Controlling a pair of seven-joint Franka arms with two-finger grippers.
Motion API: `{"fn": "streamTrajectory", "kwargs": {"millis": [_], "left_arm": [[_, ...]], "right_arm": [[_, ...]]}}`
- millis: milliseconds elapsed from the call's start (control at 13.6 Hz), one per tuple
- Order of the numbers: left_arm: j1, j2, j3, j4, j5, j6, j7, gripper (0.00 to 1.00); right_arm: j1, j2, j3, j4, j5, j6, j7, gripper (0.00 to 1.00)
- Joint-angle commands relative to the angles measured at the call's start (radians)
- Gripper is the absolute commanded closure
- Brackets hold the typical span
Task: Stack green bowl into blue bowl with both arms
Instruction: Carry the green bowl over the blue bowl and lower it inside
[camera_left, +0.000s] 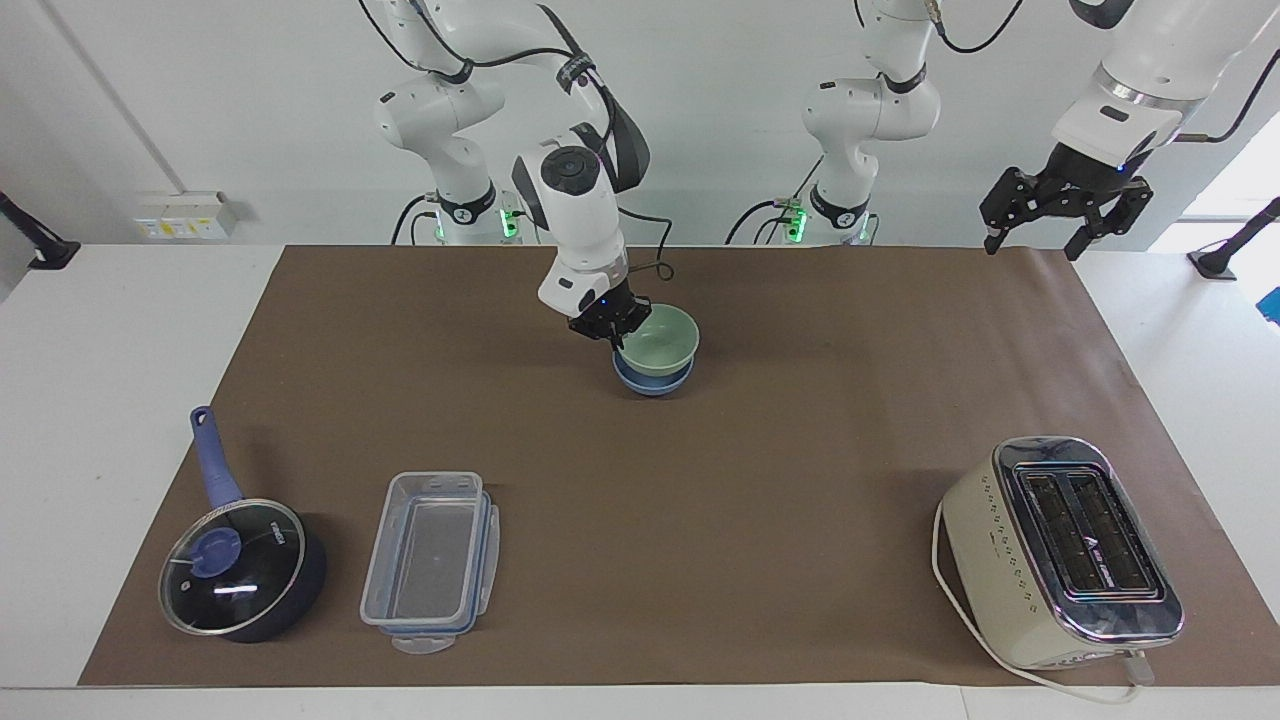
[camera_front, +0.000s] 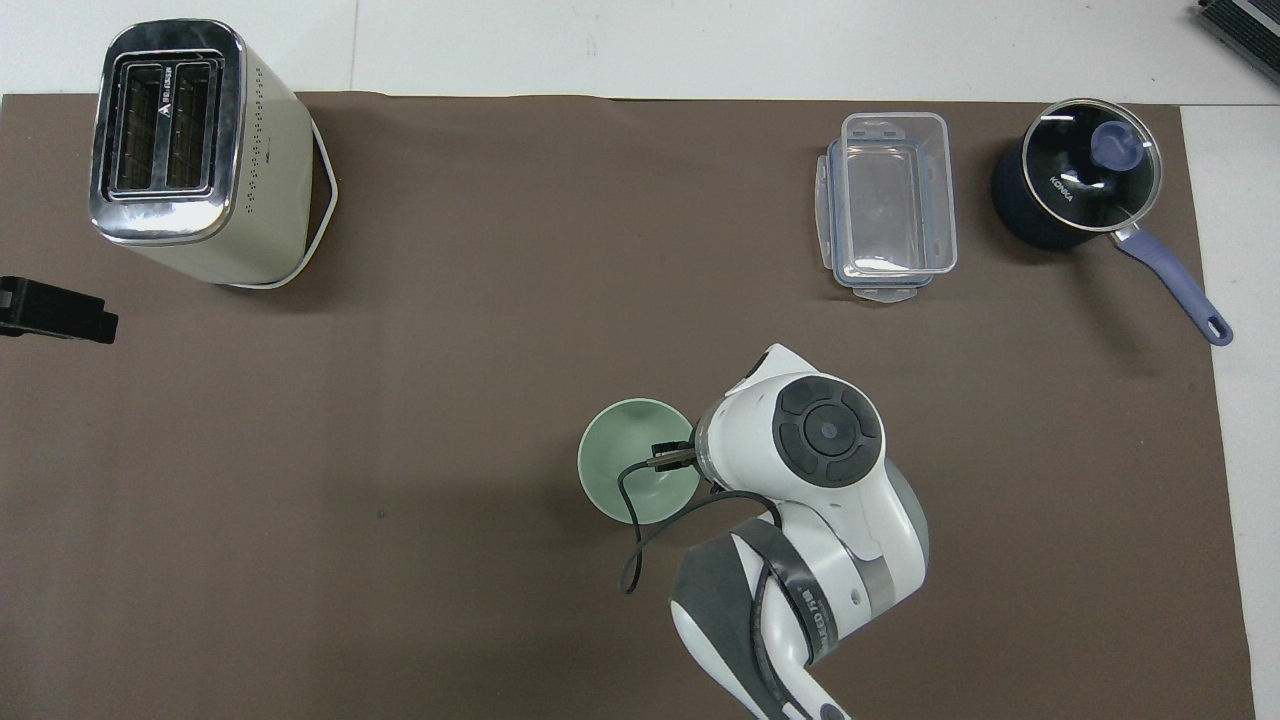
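My right gripper (camera_left: 612, 331) is shut tight on the rim of the green bowl (camera_left: 658, 339), on the side toward my right arm. The green bowl sits down inside the blue bowl (camera_left: 651, 381), mid-table. My left gripper (camera_left: 1062, 212) waits wide open, holding nothing, up over its own table end. The box (camera_left: 430, 562) holds nothing.

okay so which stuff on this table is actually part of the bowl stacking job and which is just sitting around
Part of the job:
green bowl, nested in the blue bowl
right tool, shut on the green bowl's rim
left tool, open, waiting over the mat's edge

Just lying about:
toaster
clear container
lidded saucepan
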Motion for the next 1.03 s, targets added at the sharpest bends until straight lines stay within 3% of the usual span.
{"fn": "streamTrajectory", "kwargs": {"millis": [0, 885, 958], "left_arm": [[0.012, -0.007, -0.007, 0.006, -0.01, -0.015, 0.002, 0.0], [0.012, -0.005, -0.007, 0.006, -0.012, -0.013, -0.004, 0.0], [0.012, -0.007, -0.007, 0.006, -0.012, -0.013, -0.004, 0.0]], "right_arm": [[-0.012, -0.011, 0.002, -0.024, 0.021, 0.044, -0.049, 1.0], [-0.004, 0.009, 0.002, -0.055, 0.021, 0.076, -0.057, 1.0], [-0.006, 0.007, 0.002, -0.06, 0.021, 0.076, -0.057, 0.95]]}}
